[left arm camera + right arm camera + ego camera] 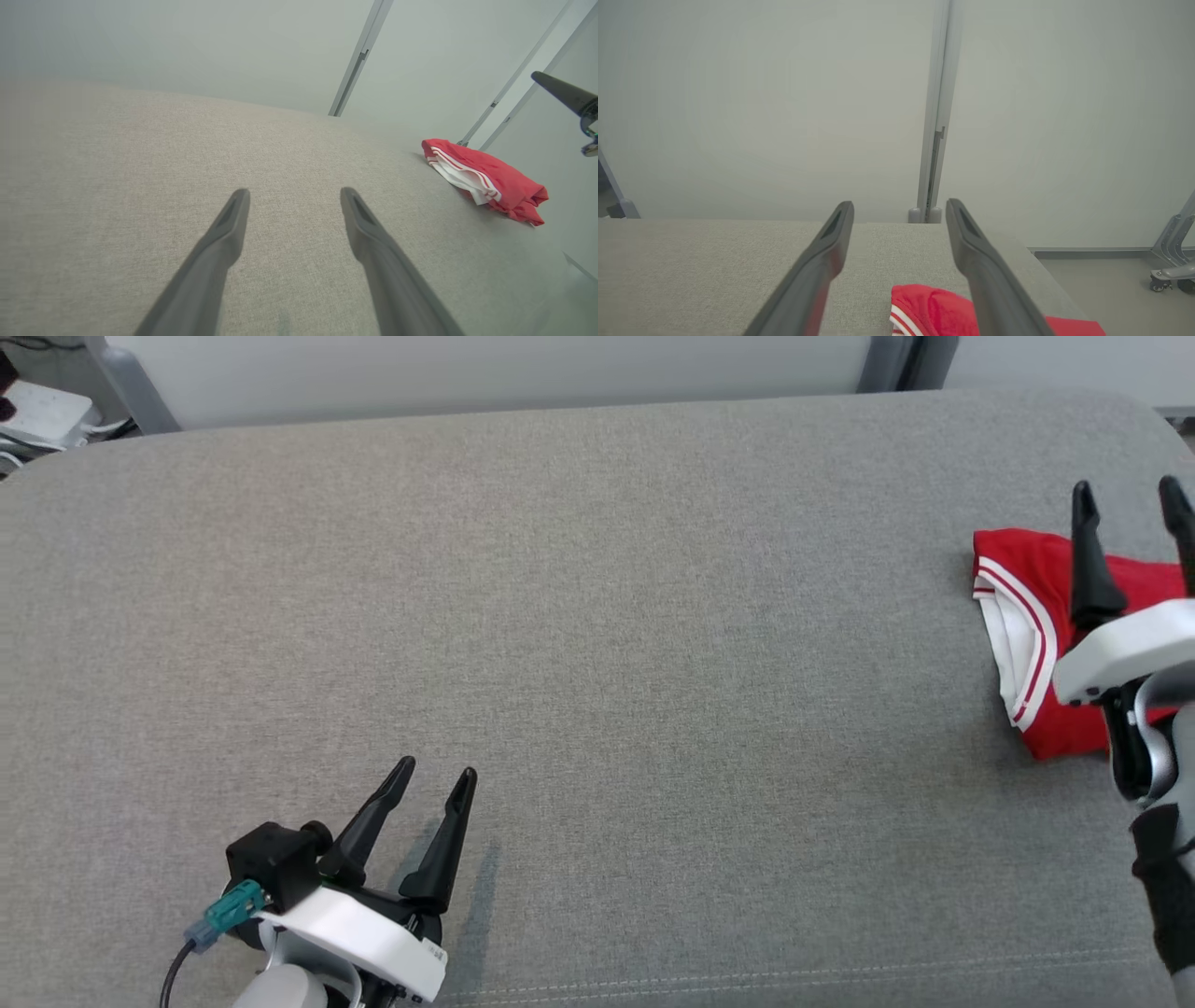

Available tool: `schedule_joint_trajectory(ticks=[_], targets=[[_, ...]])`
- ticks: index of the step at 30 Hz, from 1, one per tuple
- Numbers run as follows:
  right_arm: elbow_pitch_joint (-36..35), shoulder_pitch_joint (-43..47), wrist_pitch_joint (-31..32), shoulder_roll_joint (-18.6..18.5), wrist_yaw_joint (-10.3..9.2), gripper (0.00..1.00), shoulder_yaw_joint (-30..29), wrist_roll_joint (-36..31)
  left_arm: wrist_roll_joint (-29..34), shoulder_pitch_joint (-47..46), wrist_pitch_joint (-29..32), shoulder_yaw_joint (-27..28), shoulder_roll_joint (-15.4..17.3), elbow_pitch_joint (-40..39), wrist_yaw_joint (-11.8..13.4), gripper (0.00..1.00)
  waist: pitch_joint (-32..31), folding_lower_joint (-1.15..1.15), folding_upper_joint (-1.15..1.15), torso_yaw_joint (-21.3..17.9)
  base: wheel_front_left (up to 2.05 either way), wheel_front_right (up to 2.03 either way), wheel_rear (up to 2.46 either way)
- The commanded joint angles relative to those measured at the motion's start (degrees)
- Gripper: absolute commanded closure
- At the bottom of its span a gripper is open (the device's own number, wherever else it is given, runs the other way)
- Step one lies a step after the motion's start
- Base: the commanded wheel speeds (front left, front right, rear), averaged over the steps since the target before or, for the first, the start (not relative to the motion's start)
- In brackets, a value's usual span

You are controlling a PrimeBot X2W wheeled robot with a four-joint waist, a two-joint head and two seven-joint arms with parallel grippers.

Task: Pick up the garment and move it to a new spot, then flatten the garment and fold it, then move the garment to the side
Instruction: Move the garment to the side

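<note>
The right claw (1127, 490) and its wrist cover the middle of the garment (1022, 569) under them, and the view's edge cuts the claw's outer finger (1178, 523). From the right wrist, the garment beneath the claw runs off the bottom edge, partly behind one finger.

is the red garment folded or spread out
Folded: the red garment lies as a small layered bundle on the grey surface, its white striped trim doubled over along one edge.
</note>
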Motion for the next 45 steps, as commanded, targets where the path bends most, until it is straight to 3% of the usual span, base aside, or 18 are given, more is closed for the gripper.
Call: schedule_joint_trajectory(ticks=[1, 18, 36, 45], targets=[[-2.37, 1.44, -0.66, 0.06, 0.24, 0.0, 0.46, -0.45, 0.68, -0.56, -0.34, 2.33, 0.63, -1.08, 0.02, 0.0, -1.5, 0.0, 0.0, 0.93, 0.0, 0.0, 0.0], [-8.89, 20.22, -0.66, 4.73, 0.24, 0.0, -2.65, -0.84, 8.44, 6.8, -0.34, 10.5, -1.73, -0.32, 0.02, 0.0, -10.62, 0.0, 0.0, 5.46, 0.0, 0.0, 0.0], [-12.91, 27.71, -0.66, 8.89, 0.24, 0.0, -3.81, -5.58, 19.95, 10.25, -0.34, 25.61, -5.95, -1.38, 0.02, 0.0, -12.36, 0.0, 0.0, 7.04, 0.0, 0.0, 0.0], [-13.64, 29.18, -0.67, 9.83, 0.24, 0.0, -3.2, -6.25, 23.96, 10.97, -0.34, 29.48, -7.42, -1.21, 0.02, 0.0, -12.68, 0.0, 0.0, 7.02, 0.0, 0.0, 0.0]])
